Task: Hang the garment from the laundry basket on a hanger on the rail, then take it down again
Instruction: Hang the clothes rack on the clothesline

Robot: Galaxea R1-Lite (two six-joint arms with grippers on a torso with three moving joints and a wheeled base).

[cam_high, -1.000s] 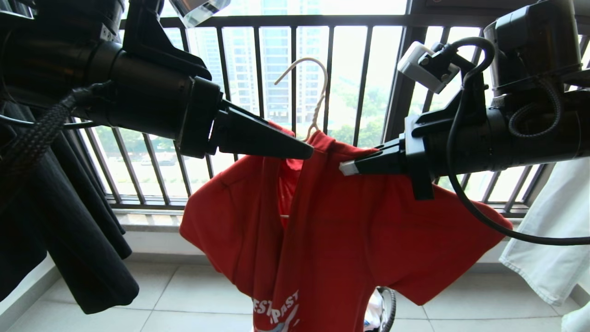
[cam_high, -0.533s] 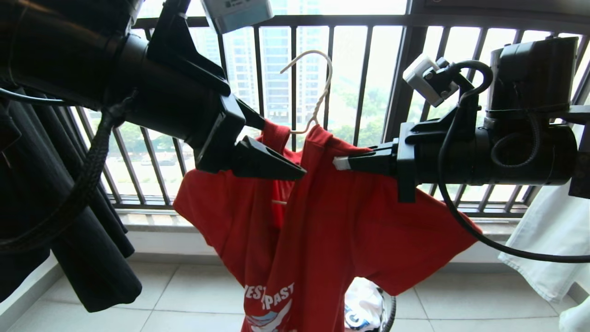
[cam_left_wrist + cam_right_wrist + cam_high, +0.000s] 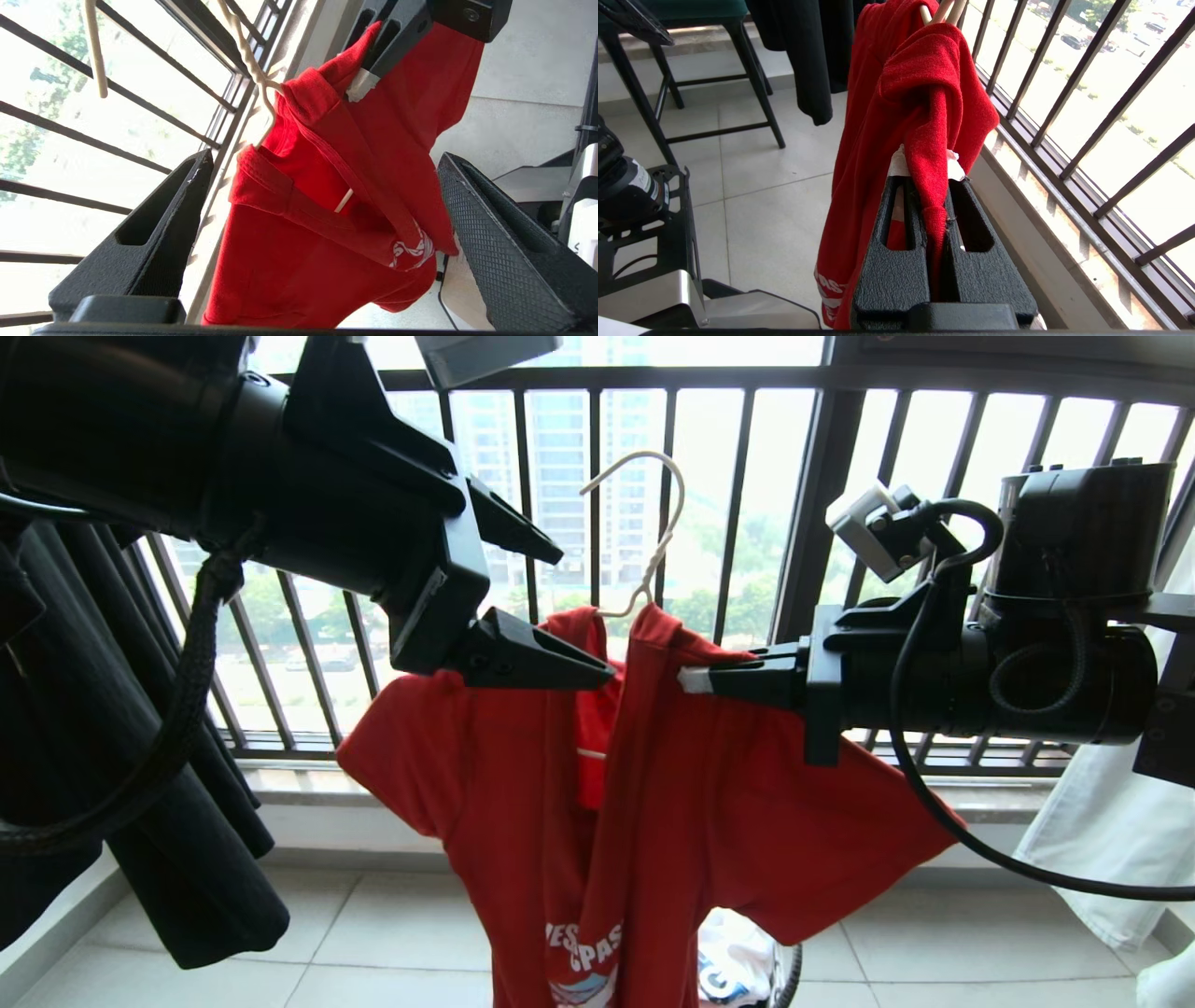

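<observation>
1. A black shirt (image 3: 140, 756) is seen hanging well to the left of the garment (image 3: 653, 803), beside the dark window railing (image 3: 803, 523)
2. The left gripper (image 3: 560, 607) is held at the garment's left shoulder, its fingers (image 3: 154, 233) spread wide apart with nothing between them; in the left wrist view the collar and a short white piece of the hanger (image 3: 644, 541) are framed between them
3. The garment is found in mid-air, draped on the hanger in front of the railing; its left shoulder is bunched and folded, so the dressing step is judged unfinished
4. The hanger's hook is seen free above the collar; no rail appears in these views
5. The right gripper (image 3: 695, 679) is at the garment's right shoulder, its fingers (image 3: 896, 261) clamped together on red cloth, with a pale piece beside it that is the white tip of the gripper's own finger
6. For the step to go well, the bunched left collar should be pinched and drawn outward over the hanger's end while the right hold is kept firm and level, so the hanger is not tipped
7. The laundry basket (image 3: 789, 980) is glimpsed below the garment, on the floor
</observation>
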